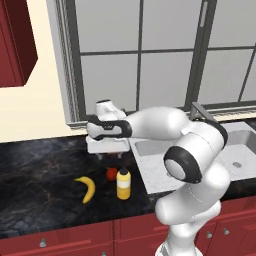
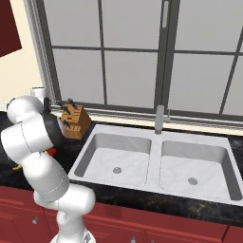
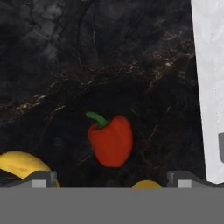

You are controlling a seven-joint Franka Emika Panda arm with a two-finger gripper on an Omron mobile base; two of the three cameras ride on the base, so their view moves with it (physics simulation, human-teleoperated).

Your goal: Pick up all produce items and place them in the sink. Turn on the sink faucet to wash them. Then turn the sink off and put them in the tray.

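The arm is seen reaching out to the left over the black marbled counter [image 1: 40, 175], w/ the gripper [image 1: 111, 154] hung above the produce, pointing down. Its jaws are spread wide and nothing is held between them; in the hand view the two fingertips [image 3: 41, 178] are seen far apart at the bottom, clear of everything.

Directly below the hand, a red fruit [image 3: 111, 139] is found lying on the counter. In the hand view it is shown as a red pepper w/ a green stem (from the left base view it reads only as a small round red thing, [image 1: 111, 173]). It is centred roughly between the fingers but not touched.

The banana [image 1: 87, 188] is laid on the counter just left of the red fruit, curved, apart from it. In the hand view one yellow end of it is seen at the lower left, partly behind a fingertip.

A yellow squeeze bottle [image 1: 123, 184] w/ a black top is stood upright just right of the red fruit, between it and the sink edge; whether they touch cannot be told.

The sink [image 2: 152, 142] is set into the counter to the right of the produce, both basins w/ round drains. The faucet [image 2: 159, 119] is stood upright behind the divider btwn the basins. No water is seen running.

A knife block [image 2: 76, 122] is placed on the counter by the sink's left rear corner, under the window [image 2: 142, 52]. Red cabinets [image 1: 60, 242] are fitted below the counter.
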